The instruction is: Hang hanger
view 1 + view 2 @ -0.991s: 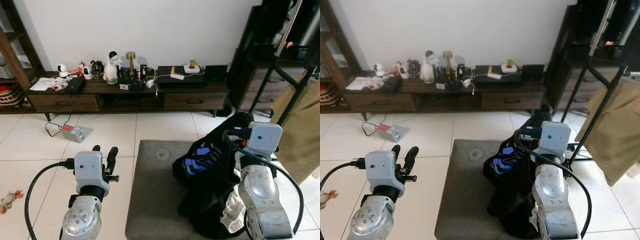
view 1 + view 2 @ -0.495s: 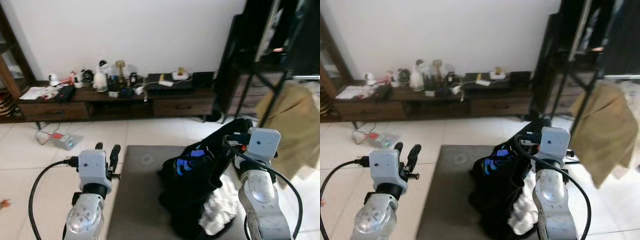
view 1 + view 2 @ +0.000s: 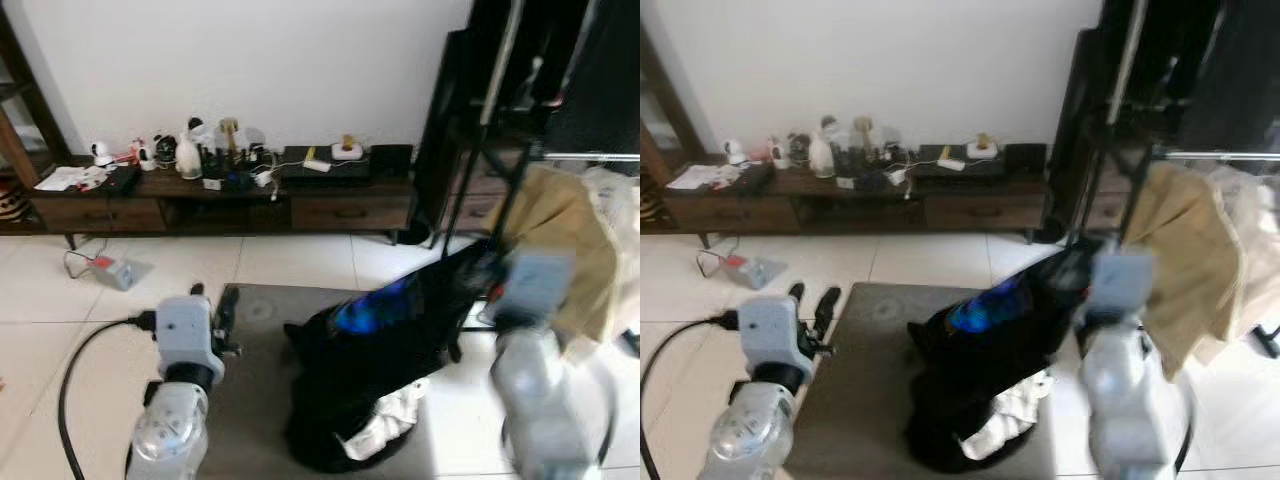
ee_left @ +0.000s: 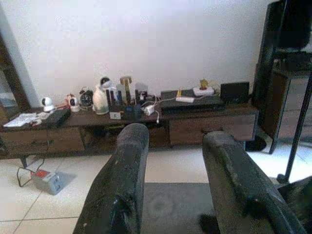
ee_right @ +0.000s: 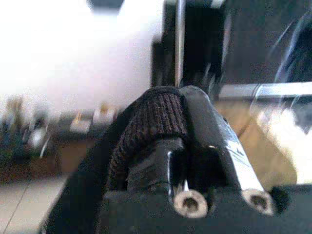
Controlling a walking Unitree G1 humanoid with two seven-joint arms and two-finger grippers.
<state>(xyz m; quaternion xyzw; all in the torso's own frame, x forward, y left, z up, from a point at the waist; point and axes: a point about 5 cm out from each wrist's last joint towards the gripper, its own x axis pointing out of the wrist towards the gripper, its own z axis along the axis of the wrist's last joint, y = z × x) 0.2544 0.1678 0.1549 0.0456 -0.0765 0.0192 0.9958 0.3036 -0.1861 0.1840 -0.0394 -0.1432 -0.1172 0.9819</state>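
Note:
A black garment (image 3: pixel 380 345) with a blue patch (image 3: pixel 375 305) hangs from my right gripper (image 3: pixel 482 272) and trails down onto a grey ottoman (image 3: pixel 250 400). In the right wrist view the gripper (image 5: pixel 183 114) is shut on black knit fabric (image 5: pixel 151 122); I cannot make out a hanger inside it. Just beyond stands a black clothes rack (image 3: pixel 500 70) with a metal rail (image 5: pixel 263 90) where a beige garment (image 3: pixel 560 240) hangs. My left gripper (image 3: pixel 212 300) is held open over the ottoman's left edge, its fingers (image 4: pixel 122 185) holding nothing.
A white cloth (image 3: pixel 385 420) lies under the black garment on the ottoman. A low dark console (image 3: pixel 230 195) with small items runs along the back wall. A small grey box with a cable (image 3: pixel 110 272) sits on the tiled floor at the left.
The camera has swung right, bringing the rack and beige garment closer in. My right gripper has lifted the black garment up and right, stretching it out. The left gripper has also moved right.

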